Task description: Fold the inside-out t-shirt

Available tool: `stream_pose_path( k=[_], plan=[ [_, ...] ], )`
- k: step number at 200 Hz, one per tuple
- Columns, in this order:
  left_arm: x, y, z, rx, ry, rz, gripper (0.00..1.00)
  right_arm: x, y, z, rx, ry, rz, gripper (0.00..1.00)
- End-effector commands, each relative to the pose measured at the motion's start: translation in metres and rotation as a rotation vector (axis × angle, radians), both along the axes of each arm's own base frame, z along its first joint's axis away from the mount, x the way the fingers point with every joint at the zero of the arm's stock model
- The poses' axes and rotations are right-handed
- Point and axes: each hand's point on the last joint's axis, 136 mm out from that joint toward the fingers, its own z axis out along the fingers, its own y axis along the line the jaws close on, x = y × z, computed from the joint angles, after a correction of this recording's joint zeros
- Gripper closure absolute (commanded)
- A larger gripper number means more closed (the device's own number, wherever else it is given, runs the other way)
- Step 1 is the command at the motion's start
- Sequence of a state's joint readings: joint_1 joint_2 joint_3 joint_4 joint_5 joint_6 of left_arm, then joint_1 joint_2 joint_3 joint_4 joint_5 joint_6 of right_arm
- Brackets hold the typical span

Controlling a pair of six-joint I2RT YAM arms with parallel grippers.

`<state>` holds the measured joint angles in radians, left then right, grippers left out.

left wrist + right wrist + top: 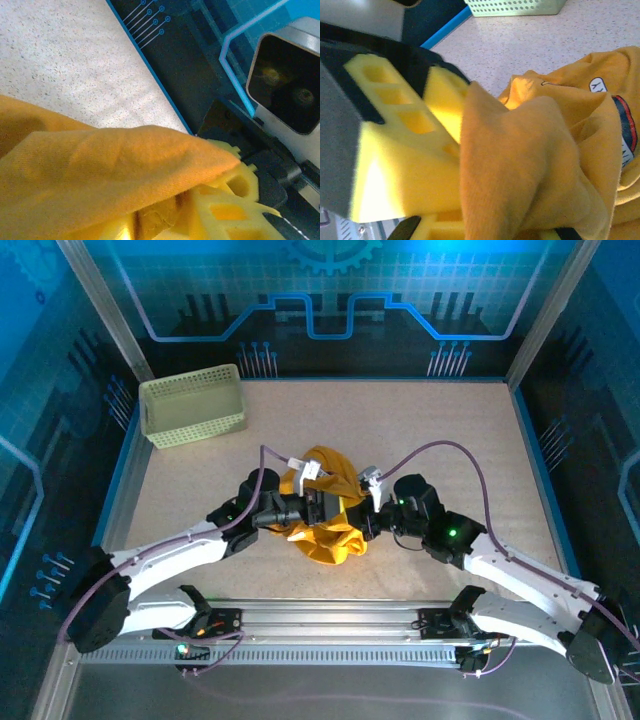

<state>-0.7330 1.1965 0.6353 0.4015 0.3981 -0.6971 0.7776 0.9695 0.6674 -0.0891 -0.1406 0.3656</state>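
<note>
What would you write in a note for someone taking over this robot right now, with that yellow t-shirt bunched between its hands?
Left hand: pushed into the t-shirt, with cloth draped over its fingers. Can't tell whether it is clamped.
Right hand: shut on a fold of the t-shirt.
T-shirt: a crumpled heap on the table, between both hands, with its label showing.
Basket: far left corner, apart from the shirt.
Done: no neat fold visible.
Left: probably spread it flat, then fold.

Robot lab cell: circuit-printed blue walls (400,290), aluminium framing (105,308).
</note>
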Motion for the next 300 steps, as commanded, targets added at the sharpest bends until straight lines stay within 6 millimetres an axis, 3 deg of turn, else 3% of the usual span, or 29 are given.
stream_pose_path(
  k=[1,30,71,110,142,159,186,219,249,254,288,300],
  plan=[
    [-0.004,0.009,0.0,0.062,-0.051,0.028,0.76,0.013,-0.005,0.002,-0.013,-0.003,-0.059,1.0],
    [0.0,0.02,0.004,0.095,-0.081,0.089,0.86,0.018,-0.004,0.002,-0.009,0.003,-0.069,0.94],
    [0.005,0.017,0.01,0.102,-0.094,0.092,1.0,0.017,-0.004,0.004,-0.002,0.003,-0.064,0.84],
    [0.014,0.026,0.021,0.171,-0.127,0.155,1.0,0.02,-0.025,0.001,-0.091,-0.02,-0.137,0.51],
    [0.013,0.033,0.05,0.246,-0.234,0.191,1.0,0.019,-0.047,0.022,-0.183,-0.113,-0.179,0.46],
    [0.015,0.036,0.066,0.279,-0.267,0.208,1.0,0.013,-0.044,0.041,-0.203,-0.195,-0.125,0.42],
    [0.02,0.039,0.083,0.3,-0.305,0.226,1.0,0.006,-0.031,0.068,-0.247,-0.367,-0.07,0.42],
    [0.021,0.027,0.085,0.315,-0.293,0.175,1.0,0.001,-0.007,0.087,-0.213,-0.507,0.006,0.5],
    [0.012,0.016,0.09,0.267,-0.293,0.103,1.0,0.013,0.008,0.081,-0.225,-0.512,0.018,0.61],
    [0.01,0.014,0.092,0.256,-0.295,0.092,1.0,0.017,0.011,0.091,-0.209,-0.523,0.007,0.62],
    [-0.004,0.006,0.102,0.198,-0.317,0.02,1.0,0.031,0.019,0.089,-0.195,-0.506,-0.023,0.62],
    [-0.006,0.006,0.104,0.185,-0.329,0.013,1.0,0.036,0.017,0.088,-0.194,-0.497,-0.046,0.71]
  ],
)
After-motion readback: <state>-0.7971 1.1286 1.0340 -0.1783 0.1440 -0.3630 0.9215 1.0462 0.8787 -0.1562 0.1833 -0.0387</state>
